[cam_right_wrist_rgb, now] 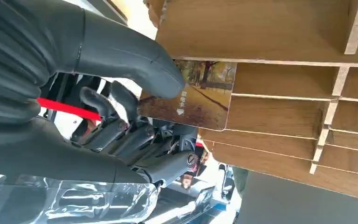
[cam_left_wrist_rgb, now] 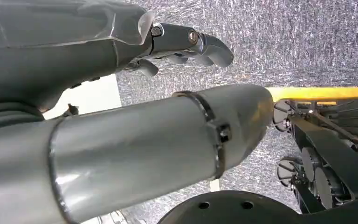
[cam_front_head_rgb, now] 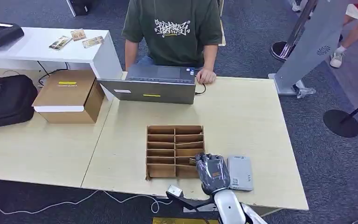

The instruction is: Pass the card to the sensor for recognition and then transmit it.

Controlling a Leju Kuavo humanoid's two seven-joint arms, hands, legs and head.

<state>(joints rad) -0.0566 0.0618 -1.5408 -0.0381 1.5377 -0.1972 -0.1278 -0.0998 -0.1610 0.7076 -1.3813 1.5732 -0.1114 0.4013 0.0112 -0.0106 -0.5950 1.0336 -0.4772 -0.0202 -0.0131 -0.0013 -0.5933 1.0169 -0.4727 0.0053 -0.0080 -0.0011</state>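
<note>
The right arm reaches forward over the table edge, its hand (cam_front_head_rgb: pixel 212 171) pinching a card (cam_right_wrist_rgb: pixel 200 95) between thumb and fingers. The left hand (cam_left_wrist_rgb: pixel 186 44) hangs low, fingers open, holding nothing.

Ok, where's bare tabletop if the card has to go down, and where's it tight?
Bare wood lies between the laptop and the cardboard organizer, left of the organizer up to the table seam, and right of the grey sensor. It is tight where the right hand pinches the card, wedged between organizer and sensor.

head view looks down on the table (cam_front_head_rgb: pixel 242 121); right wrist view shares the slotted box (cam_front_head_rgb: pixel 175 150) close-up.
</note>
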